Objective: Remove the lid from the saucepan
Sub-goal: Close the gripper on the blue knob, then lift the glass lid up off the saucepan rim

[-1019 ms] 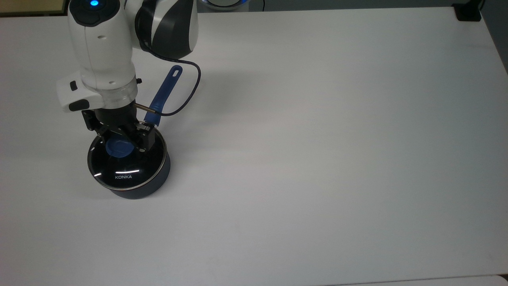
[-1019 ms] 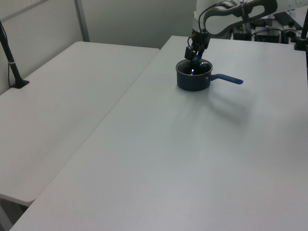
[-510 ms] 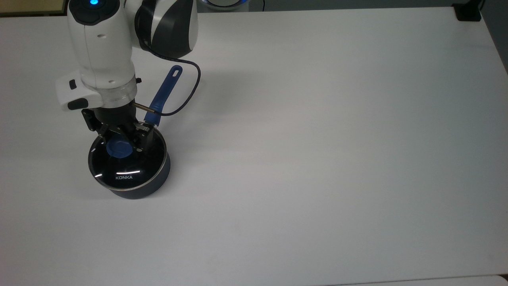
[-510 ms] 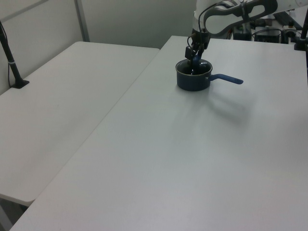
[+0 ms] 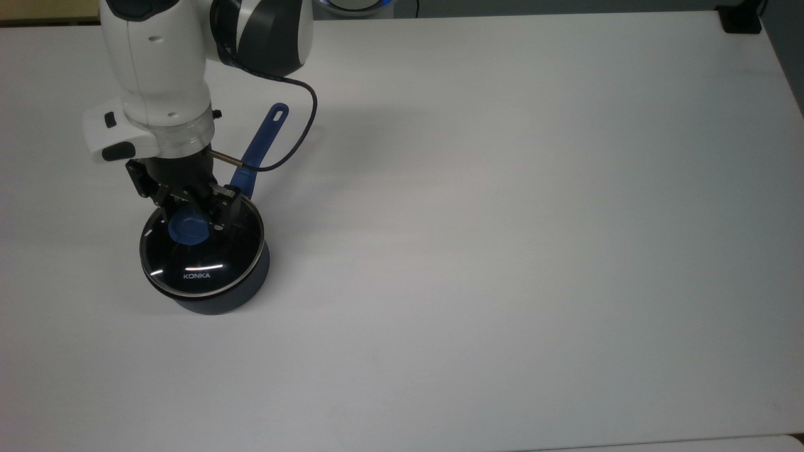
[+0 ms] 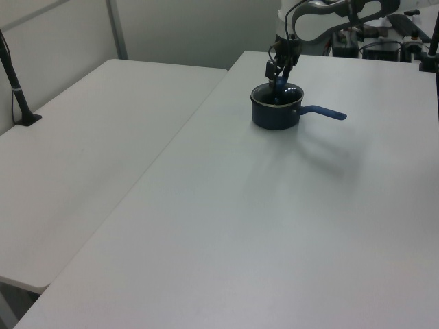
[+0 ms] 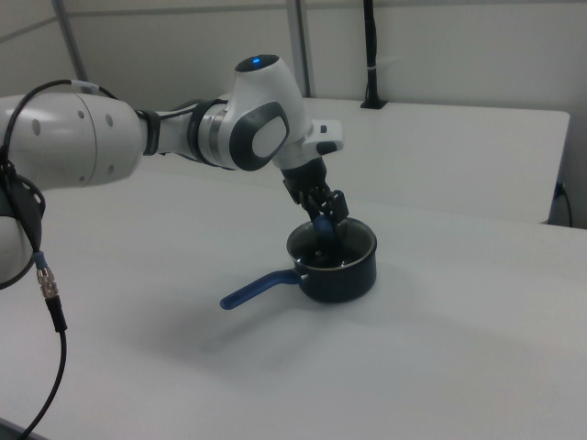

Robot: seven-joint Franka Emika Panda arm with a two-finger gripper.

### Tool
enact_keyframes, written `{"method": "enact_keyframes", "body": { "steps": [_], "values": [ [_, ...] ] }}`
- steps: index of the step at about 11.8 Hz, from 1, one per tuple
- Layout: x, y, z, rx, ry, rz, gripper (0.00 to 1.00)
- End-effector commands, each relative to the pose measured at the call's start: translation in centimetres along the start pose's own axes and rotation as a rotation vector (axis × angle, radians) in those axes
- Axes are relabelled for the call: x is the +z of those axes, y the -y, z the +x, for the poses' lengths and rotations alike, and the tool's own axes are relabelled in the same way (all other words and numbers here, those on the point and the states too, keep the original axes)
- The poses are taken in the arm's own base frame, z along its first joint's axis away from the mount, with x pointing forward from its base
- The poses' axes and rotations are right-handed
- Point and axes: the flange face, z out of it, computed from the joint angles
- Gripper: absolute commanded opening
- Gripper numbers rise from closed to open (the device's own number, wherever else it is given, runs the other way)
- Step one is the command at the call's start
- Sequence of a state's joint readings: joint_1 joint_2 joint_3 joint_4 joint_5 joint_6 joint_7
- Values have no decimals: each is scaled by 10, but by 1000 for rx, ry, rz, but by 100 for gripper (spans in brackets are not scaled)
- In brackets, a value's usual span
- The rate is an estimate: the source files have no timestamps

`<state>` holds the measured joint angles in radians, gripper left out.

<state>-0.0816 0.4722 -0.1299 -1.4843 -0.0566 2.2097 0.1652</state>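
Glass, clear with a thin steel rim, made up the lid (image 5: 201, 251), which lay over the mouth of the saucepan (image 5: 217, 300), its white "KONKA" lettering toward the top view's bottom. In the right view the lid (image 7: 323, 249) appeared tipped, with one edge raised above the pan's rim (image 7: 362, 249). The lid's flat blue knob (image 5: 187, 228) sat between the two fingers of the gripper (image 5: 191, 212), which were closed in against it and held it. The dark blue-grey saucepan stood on a white table (image 5: 502, 251), near the top view's left edge, its long blue handle (image 5: 259, 147) pointing toward the top view's upper right, with a slot at its end. The white and black robot arm (image 5: 163, 75) reached down over the pan from the top view's upper left, and a dark cable (image 5: 295, 138) looped beside the handle. In the left view a second white table (image 6: 82, 157) stood just beside the first.
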Motion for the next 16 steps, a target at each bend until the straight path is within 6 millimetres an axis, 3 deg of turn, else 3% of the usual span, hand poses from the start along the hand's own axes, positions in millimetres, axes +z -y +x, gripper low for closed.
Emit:
{"method": "enact_keyframes", "body": {
  "steps": [1, 4, 6, 8, 10, 12, 14, 16],
  "values": [
    [-17, 0, -7, -31, 8, -9, 59],
    [-41, -4, -8, -33, 17, -9, 55],
    [-71, 7, -18, -83, 48, 8, 53],
    [-109, 19, -40, -161, 91, 29, 53],
    [-141, 44, -81, -223, 97, 60, 53],
    [-154, 81, -133, -304, 147, 69, 53],
    [-143, 110, -178, -370, 256, 53, 53],
    [-120, 109, -220, -392, 334, 30, 53]
  ]
}}
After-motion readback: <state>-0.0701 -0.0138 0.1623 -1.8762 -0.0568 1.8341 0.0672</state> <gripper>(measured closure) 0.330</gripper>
